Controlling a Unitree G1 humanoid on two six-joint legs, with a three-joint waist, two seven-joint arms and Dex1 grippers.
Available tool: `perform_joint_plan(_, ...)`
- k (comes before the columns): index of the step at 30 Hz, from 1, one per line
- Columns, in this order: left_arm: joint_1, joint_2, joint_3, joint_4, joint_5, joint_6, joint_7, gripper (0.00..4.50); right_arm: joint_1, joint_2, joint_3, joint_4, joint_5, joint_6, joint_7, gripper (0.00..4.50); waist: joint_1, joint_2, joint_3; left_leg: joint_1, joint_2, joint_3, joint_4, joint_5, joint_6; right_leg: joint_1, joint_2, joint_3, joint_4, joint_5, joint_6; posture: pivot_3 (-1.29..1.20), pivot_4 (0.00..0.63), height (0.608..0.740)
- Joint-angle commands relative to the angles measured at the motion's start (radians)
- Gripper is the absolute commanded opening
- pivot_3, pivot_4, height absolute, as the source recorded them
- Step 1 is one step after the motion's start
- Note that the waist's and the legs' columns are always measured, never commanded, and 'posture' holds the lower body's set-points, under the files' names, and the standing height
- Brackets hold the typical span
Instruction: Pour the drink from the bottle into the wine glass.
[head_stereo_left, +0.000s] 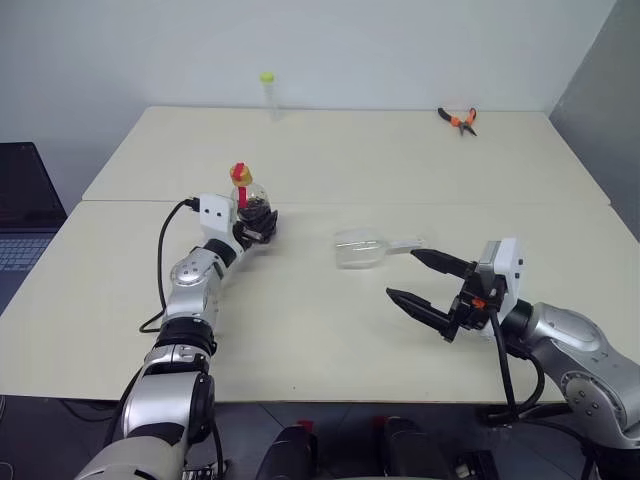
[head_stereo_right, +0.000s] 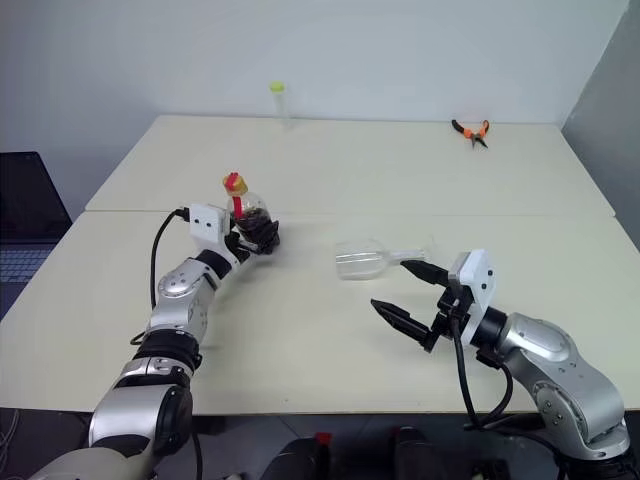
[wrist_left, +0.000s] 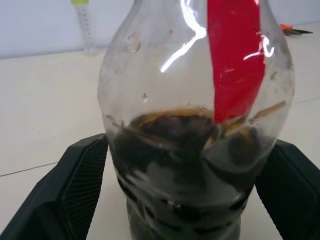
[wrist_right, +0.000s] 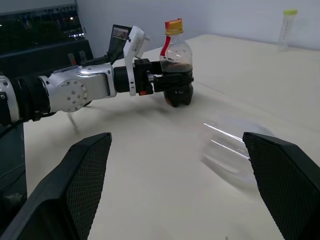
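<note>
Left of centre we see the left gripper (head_stereo_left: 258, 226), jaws apart around the upright bottle (head_stereo_left: 250, 204); the glass (head_stereo_left: 362, 248) lies sideways beside the wide-open right gripper (head_stereo_left: 418, 279).

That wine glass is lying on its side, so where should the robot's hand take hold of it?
Probably by the thin stem, coming from the near side with the open right gripper. The wine glass lies flat on the table, foot toward that gripper, and the stem is slimmer than the rounded bowl.
</note>
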Motion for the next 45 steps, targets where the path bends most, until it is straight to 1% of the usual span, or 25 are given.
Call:
perform_joint_plan(1,-0.057,-0.007,-0.002,0.053,0.021,-0.057,0.007,4.48,-0.025,0.005,0.000,-0.014,-0.009,-0.014,-0.003,4.50,0.000,0.000,0.000,0.000,0.000,0.000,0.000,0.000,0.000,0.000,0.000,0.000,0.000,0.000,0.000,0.00,0.150,0.740)
perform_joint_plan(4,-0.082,-0.016,0.007,0.094,0.016,-0.074,-0.008,4.48,-0.031,0.010,0.004,-0.020,-0.009,-0.007,-0.010,4.50,-0.001,0.000,0.000,0.000,0.000,0.000,0.000,0.000,0.000,0.000,0.000,0.000,0.000,0.000,0.000,0.00,0.150,0.740)
perform_joint_plan(7,-0.089,-0.022,0.020,0.109,0.001,-0.076,-0.020,3.90,-0.032,0.013,0.004,-0.026,-0.010,-0.003,-0.019,4.50,-0.001,0.000,0.000,0.000,0.000,0.000,0.000,0.000,0.000,0.000,0.000,0.000,0.000,0.000,0.000,0.00,0.150,0.740)
perform_joint_plan(10,-0.080,-0.022,0.023,0.095,-0.009,-0.071,-0.038,2.99,-0.030,0.013,0.005,-0.034,-0.009,-0.001,-0.027,4.50,-0.001,0.000,0.000,0.000,0.000,0.000,0.000,0.000,0.000,0.000,0.000,0.000,0.000,0.000,0.000,0.00,0.150,0.740)
perform_joint_plan(12,-0.053,-0.012,0.002,0.052,0.008,-0.073,-0.068,2.54,-0.025,0.011,0.005,-0.044,-0.014,-0.002,-0.034,4.50,-0.001,0.000,0.000,0.000,0.000,0.000,0.000,0.000,0.000,0.000,0.000,0.000,0.000,0.000,0.000,0.00,0.150,0.740)
perform_joint_plan(14,-0.019,-0.006,-0.002,-0.012,-0.003,-0.049,-0.102,2.20,-0.017,0.007,0.006,-0.058,-0.018,-0.004,-0.037,4.50,-0.001,0.000,0.000,0.000,0.000,0.000,0.000,0.000,0.000,0.000,0.000,0.000,0.000,0.000,0.000,0.00,0.150,0.740)
perform_joint_plan(16,0.021,0.002,-0.003,-0.090,-0.013,-0.021,-0.116,2.03,-0.010,0.006,0.005,-0.072,-0.024,-0.006,-0.043,4.50,-0.001,0.000,0.000,0.000,0.000,0.000,0.000,0.000,0.000,-0.001,0.000,0.000,0.000,0.000,0.000,0.00,0.150,0.740)
perform_joint_plan(18,0.068,0.011,-0.009,-0.195,-0.023,0.026,-0.134,1.99,-0.003,0.005,0.002,-0.087,-0.032,-0.008,-0.053,4.50,-0.002,0.000,0.000,-0.001,0.000,0.000,0.000,0.000,0.000,-0.001,0.000,0.001,0.000,0.000,0.000,0.00,0.150,0.740)
perform_joint_plan(20,0.138,0.029,-0.034,-0.366,-0.033,0.101,-0.169,1.99,0.008,0.003,-0.010,-0.110,-0.030,-0.001,-0.067,4.50,-0.003,0.000,0.000,-0.001,0.001,0.000,0.000,0.000,0.000,-0.001,-0.001,0.001,0.000,0.000,0.000,0.00,0.150,0.740)
perform_joint_plan(23,0.252,0.064,-0.106,-0.687,-0.096,0.297,-0.256,1.96,0.028,-0.017,-0.034,-0.154,-0.027,0.014,-0.090,4.50,-0.002,0.000,0.000,-0.001,0.001,0.000,0.000,0.000,0.000,-0.001,-0.002,0.001,0.000,0.000,0.000,0.00,0.150,0.740)
perform_joint_plan(25,0.304,0.098,-0.157,-0.864,-0.162,0.440,-0.321,1.96,0.037,-0.035,-0.063,-0.183,0.010,0.040,-0.098,4.50,0.001,-0.001,0.001,-0.001,0.001,-0.001,0.001,0.000,0.000,-0.001,-0.002,0.001,0.000,0.000,0.000,0.00,0.150,0.740)
perform_joint_plan(27,0.324,0.121,-0.200,-0.971,-0.205,0.541,-0.365,1.95,0.033,-0.046,-0.090,-0.205,0.054,0.065,-0.110,4.50,0.005,-0.001,0.001,-0.002,0.001,-0.002,0.001,0.000,0.000,0.000,-0.002,0.001,0.000,0.000,0.000,0.00,0.150,0.740)
perform_joint_plan(29,0.318,0.123,-0.249,-1.029,-0.225,0.607,-0.396,1.95,0.014,-0.055,-0.113,-0.223,0.105,0.098,-0.130,4.50,0.004,0.000,0.001,-0.001,0.001,-0.002,0.001,0.000,0.000,0.000,-0.002,0.001,0.000,0.000,0.000,0.00,0.150,0.740)
perform_joint_plan(31,0.300,0.112,-0.287,-1.047,-0.227,0.641,-0.409,1.95,-0.010,-0.062,-0.125,-0.233,0.151,0.129,-0.152,4.50,0.001,0.000,0.001,0.000,0.001,-0.001,0.001,0.000,0.000,0.001,-0.001,0.000,0.000,0.000,0.000,0.00,0.150,0.740)
perform_joint_plan(32,0.279,0.090,-0.328,-1.035,-0.212,0.642,-0.417,1.95,-0.030,-0.068,-0.127,-0.241,0.182,0.157,-0.176,4.50,0.001,0.000,0.001,0.000,0.001,-0.001,0.001,0.000,0.000,0.001,0.000,0.000,0.000,0.000,0.000,0.00,0.150,0.740)
perform_joint_plan(35,0.224,0.029,-0.416,-0.970,-0.159,0.619,-0.430,1.95,-0.078,-0.079,-0.127,-0.253,0.256,0.216,-0.234,4.50,0.001,-0.001,0.001,-0.001,0.001,-0.001,0.001,0.000,0.000,0.001,0.000,0.000,0.000,0.000,0.000,0.00,0.150,0.740)
perform_joint_plan(38,0.174,-0.014,-0.467,-0.881,-0.102,0.575,-0.434,1.95,-0.128,-0.073,-0.111,-0.241,0.307,0.253,-0.285,4.50,0.001,-0.001,0.001,-0.001,0.000,0.000,0.001,0.000,0.000,0.001,0.000,0.000,0.000,0.000,0.000,0.00,0.150,0.740)
perform_joint_plan(41,0.140,-0.041,-0.491,-0.813,-0.053,0.524,-0.426,1.95,-0.164,-0.060,-0.102,-0.227,0.341,0.273,-0.329,4.50,-0.004,-0.001,0.001,-0.001,0.001,0.000,0.000,0.000,0.000,0.000,0.000,0.001,0.000,0.000,0.000,0.00,0.150,0.740)
perform_joint_plan(45,0.095,-0.074,-0.508,-0.715,0.017,0.437,-0.410,1.94,-0.214,-0.045,-0.066,-0.201,0.324,0.296,-0.381,4.50,-0.002,-0.001,0.001,-0.001,0.001,0.000,0.000,0.000,0.000,0.000,0.000,0.000,0.000,0.000,0.000,0.00,0.150,0.740)
